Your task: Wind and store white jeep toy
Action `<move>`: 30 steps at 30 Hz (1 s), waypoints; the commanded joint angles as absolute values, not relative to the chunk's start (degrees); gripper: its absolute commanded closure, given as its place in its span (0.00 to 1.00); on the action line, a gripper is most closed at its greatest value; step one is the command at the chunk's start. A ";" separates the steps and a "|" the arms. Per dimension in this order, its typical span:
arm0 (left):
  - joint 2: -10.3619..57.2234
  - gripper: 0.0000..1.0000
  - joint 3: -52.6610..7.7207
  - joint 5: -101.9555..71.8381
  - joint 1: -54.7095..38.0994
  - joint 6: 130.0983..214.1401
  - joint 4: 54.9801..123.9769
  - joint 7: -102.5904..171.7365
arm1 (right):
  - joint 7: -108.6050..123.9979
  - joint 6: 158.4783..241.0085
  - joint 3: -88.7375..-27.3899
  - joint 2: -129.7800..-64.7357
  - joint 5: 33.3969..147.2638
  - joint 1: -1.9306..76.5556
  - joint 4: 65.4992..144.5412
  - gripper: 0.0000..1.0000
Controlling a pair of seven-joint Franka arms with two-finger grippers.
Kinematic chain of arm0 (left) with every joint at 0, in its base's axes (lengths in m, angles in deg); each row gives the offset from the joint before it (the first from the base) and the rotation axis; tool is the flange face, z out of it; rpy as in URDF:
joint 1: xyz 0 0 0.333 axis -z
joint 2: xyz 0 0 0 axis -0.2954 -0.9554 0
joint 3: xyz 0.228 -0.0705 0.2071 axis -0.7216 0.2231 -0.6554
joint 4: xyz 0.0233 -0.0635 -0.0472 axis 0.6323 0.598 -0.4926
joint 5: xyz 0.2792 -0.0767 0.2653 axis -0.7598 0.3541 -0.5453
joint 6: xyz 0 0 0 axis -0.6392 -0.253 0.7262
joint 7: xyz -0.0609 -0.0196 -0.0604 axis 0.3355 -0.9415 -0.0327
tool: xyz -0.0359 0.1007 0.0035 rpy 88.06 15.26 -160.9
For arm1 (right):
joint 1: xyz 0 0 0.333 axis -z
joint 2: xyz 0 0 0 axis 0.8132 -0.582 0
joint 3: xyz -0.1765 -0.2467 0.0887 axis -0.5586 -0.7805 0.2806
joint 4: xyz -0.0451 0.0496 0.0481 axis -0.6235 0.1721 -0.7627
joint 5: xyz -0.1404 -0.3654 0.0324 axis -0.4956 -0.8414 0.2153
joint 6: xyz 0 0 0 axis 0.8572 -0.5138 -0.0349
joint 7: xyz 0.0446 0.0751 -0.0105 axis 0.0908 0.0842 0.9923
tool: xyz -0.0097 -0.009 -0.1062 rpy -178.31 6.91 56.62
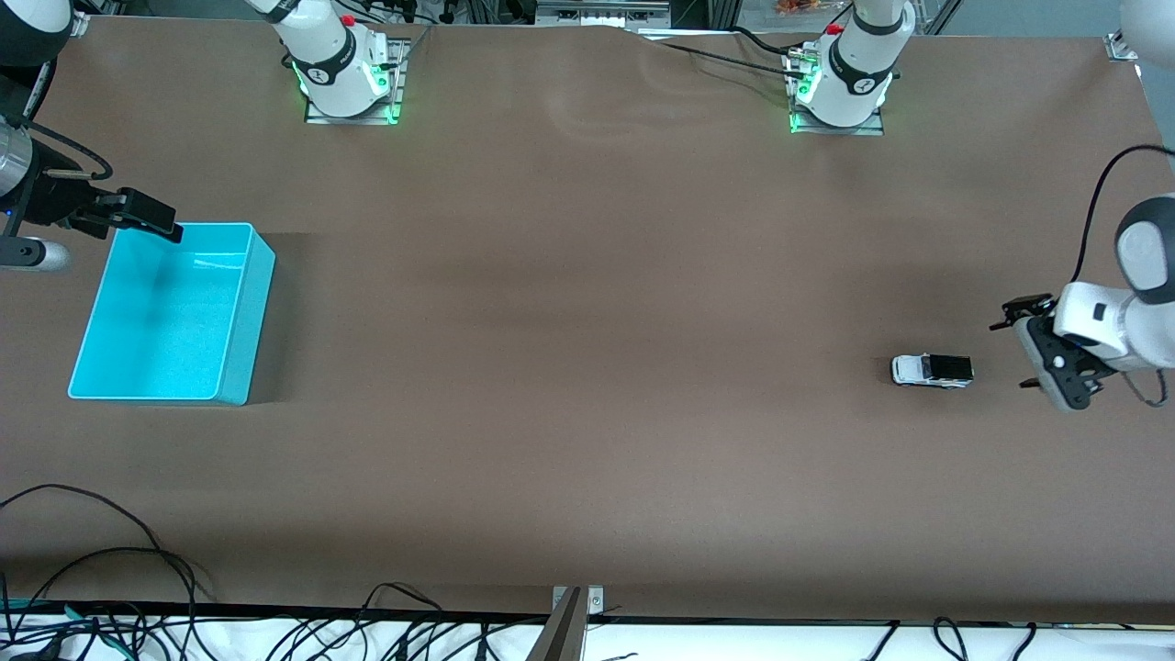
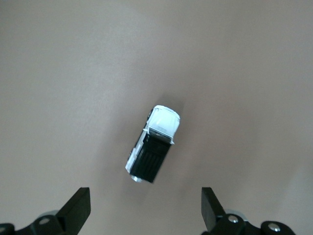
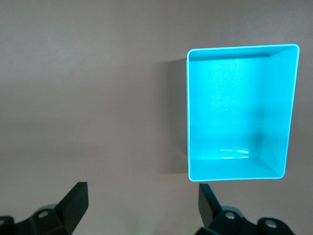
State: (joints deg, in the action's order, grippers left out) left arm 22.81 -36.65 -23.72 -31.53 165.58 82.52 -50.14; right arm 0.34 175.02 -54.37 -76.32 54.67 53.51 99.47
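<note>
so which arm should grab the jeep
Left, probably. The left gripper hangs open right beside the jeep, which its wrist view shows. The right gripper is open at the bin.

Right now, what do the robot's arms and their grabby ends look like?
Both arms are glossy white with black joint bands, green lights at their bases and black cables. The left tool and right tool each have two black, wedge-shaped fingers.

I see the whole table (image 1: 587,367) from a high front camera facing both arm bases. My left wrist camera looks straight down on the white jeep toy (image 2: 152,145) — close. My right wrist camera looks down on the turquoise bin (image 3: 288,112) — both also in front view.
</note>
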 commanded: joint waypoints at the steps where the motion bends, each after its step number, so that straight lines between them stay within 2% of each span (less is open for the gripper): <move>1: 21.89 0.00 -36.14 -24.93 -31.86 171.66 87.05 -55.63 | 0.38 174.83 -54.37 -75.55 54.19 53.62 100.13 0.00; 8: 21.72 0.00 -36.22 -24.93 -32.56 181.41 94.43 -61.51 | 0.38 174.83 -54.37 -75.55 54.19 53.62 100.22 0.00; 28: 15.57 0.00 -36.05 -24.93 -32.65 187.05 94.53 -71.46 | 0.38 174.83 -54.37 -75.55 54.19 53.62 100.22 0.00; 30: 15.30 0.03 -36.05 -24.93 -32.65 187.32 94.53 -71.63 | 0.38 174.83 -54.37 -75.55 54.19 53.62 100.13 0.00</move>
